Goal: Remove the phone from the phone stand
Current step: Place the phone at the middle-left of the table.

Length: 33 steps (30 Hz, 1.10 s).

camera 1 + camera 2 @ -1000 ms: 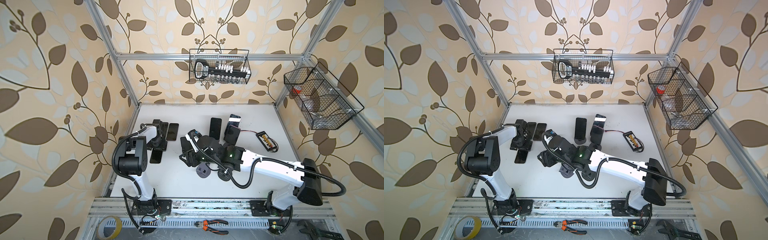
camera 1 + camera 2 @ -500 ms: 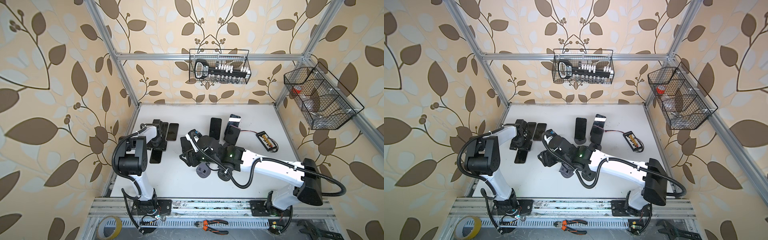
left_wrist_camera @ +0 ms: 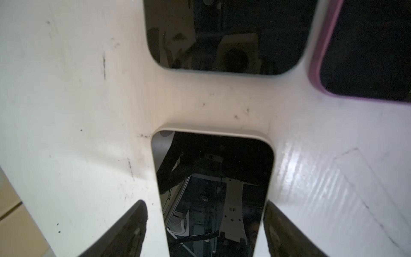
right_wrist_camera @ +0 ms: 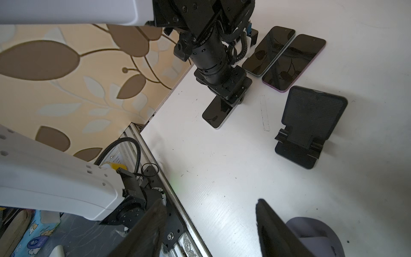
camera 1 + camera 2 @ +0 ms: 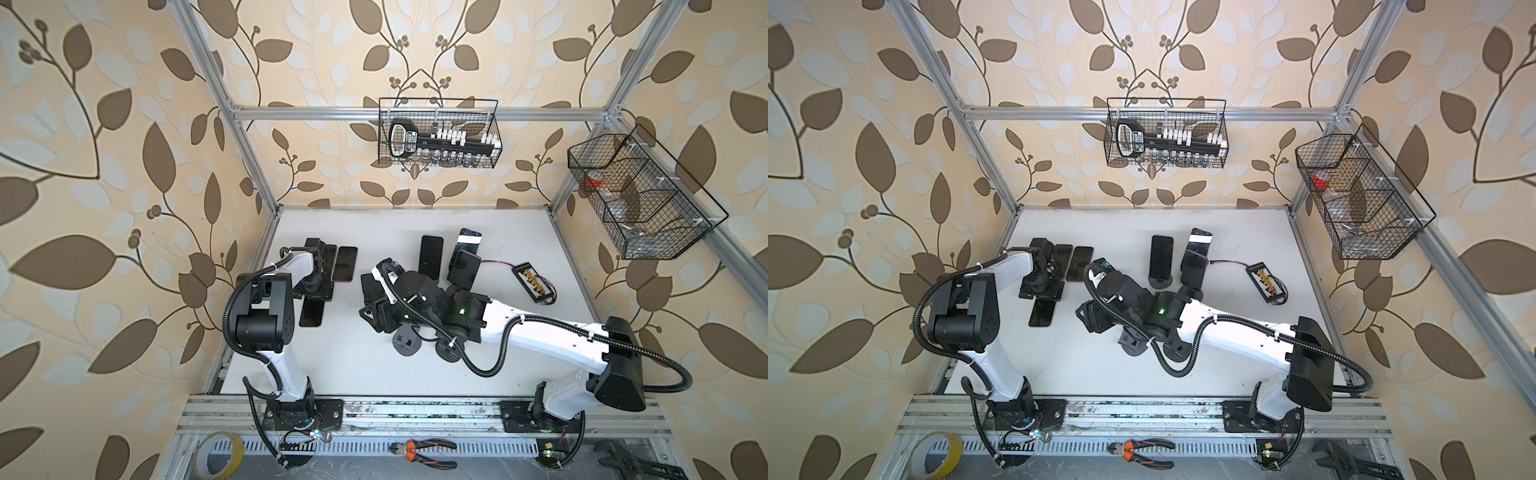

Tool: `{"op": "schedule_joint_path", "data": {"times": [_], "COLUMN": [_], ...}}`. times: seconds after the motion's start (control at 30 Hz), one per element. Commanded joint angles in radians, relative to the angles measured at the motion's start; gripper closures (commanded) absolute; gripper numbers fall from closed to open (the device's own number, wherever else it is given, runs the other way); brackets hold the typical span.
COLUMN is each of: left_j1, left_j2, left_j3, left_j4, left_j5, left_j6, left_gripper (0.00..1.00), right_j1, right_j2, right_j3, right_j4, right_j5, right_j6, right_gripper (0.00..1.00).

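Phone [image 3: 213, 178] flat between left end effector [image 3: 205, 203]

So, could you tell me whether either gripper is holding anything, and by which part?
Nothing is held: the left gripper straddles a phone lying flat, with a visible gap; the right gripper is empty.

A black board [image 5: 533, 281] with yellow connectors and thin wires lies on the table [image 5: 415, 374], well to the right of the right fingers [image 4: 149, 227] and farther back. High above both sets of fingers, a wire basket [image 5: 457, 114] on the back wall holds a socket set [image 5: 440, 143]. A side basket [image 5: 681, 232] on the right wall holds a red roll [image 5: 595, 179]. Off the table's front edge, nearer than the left fingers [image 3: 131, 222], lie a tape roll [image 5: 235, 453], pliers [image 5: 415, 446] and a wrench [image 5: 611, 451]. A blue tissue pack [image 4: 37, 235] shows below the table's edge, past the right fingers.
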Motion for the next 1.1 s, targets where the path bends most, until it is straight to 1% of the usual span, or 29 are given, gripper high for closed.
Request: {"op": "schedule_joint_path", "data": {"times": [0.0,0.37,0.5,0.67,0.9,1.07], "left_j1": [0.011,0.010,0.006,-0.005,-0.030,-0.082], "left_j2": [-0.061,-0.117,-0.160,-0.223,-0.293,-0.331], "left_j3": [0.024,0.008,-0.009,-0.032,-0.059,-0.075], "left_j4": [0.001,0.031,0.052,0.082,0.119,0.144], "left_j5": [0.003,0.031,0.066,0.078,0.098,0.074], "left_j6": [-0.011,-0.021,-0.032,-0.036,-0.043,-0.030], "left_gripper": [0.18,0.18,0.18,0.18,0.18,0.18], "right_j1": [0.003,0.003,0.005,0.004,0.003,0.003], "right_j2": [-0.017,-0.026,-0.032,-0.038,-0.037,-0.051], "right_j3": [0.008,0.024,0.020,0.011,0.023,0.016], "right_j4": [-0.013,-0.032,-0.034,-0.034,-0.034,-0.035], "right_j5": [0.018,0.037,0.045,0.063,0.098,0.135], "right_j6": [-0.002,0.027,0.047,0.068,0.066,0.061], "right_gripper": [0.35,0.35,0.35,0.35,0.35,0.35]}}
